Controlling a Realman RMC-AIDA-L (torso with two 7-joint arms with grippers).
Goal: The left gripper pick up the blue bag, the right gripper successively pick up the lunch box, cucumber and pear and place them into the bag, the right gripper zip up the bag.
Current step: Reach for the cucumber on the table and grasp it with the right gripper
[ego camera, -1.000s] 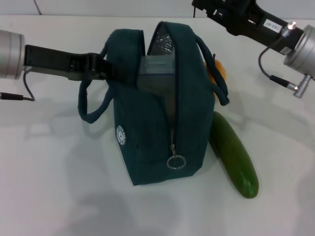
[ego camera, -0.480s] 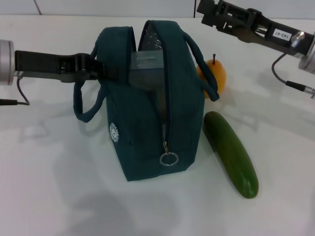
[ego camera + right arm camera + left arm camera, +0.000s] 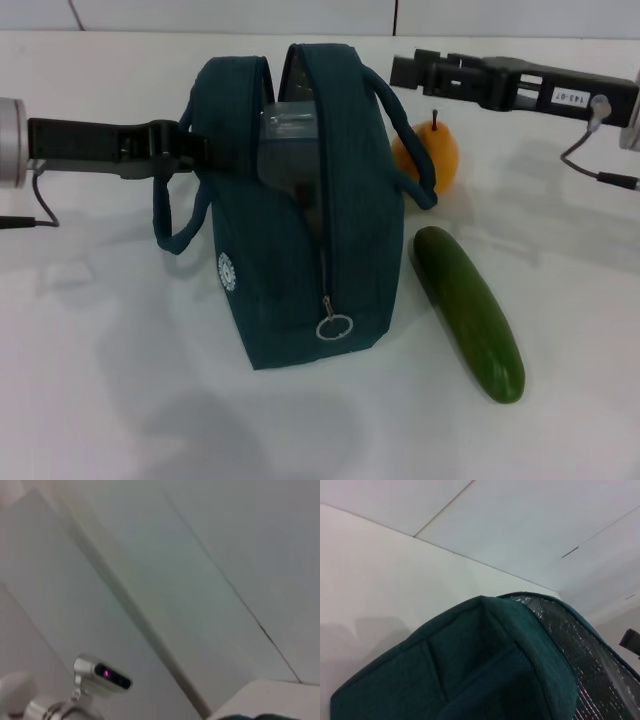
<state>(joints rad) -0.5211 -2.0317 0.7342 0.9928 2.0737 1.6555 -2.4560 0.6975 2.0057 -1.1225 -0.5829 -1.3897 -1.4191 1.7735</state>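
We find the blue bag (image 3: pixel 300 200) upright mid-table, unzipped, the left gripper (image 3: pixel 185 150) clamped on its side. The lunch box (image 3: pixel 290 135) already sits inside. The cucumber (image 3: pixel 468 310) and pear (image 3: pixel 428 152) remain outside, toward the table's right edge (zipping also pending). The right gripper (image 3: pixel 405 70) hovers above the pear, finger spread unclear.

lunch box (image 3: pixel 290 150) filling bag mouth, pear (image 3: pixel 428 152) seemingly touching bag's handle (image 3: pixel 405 140)
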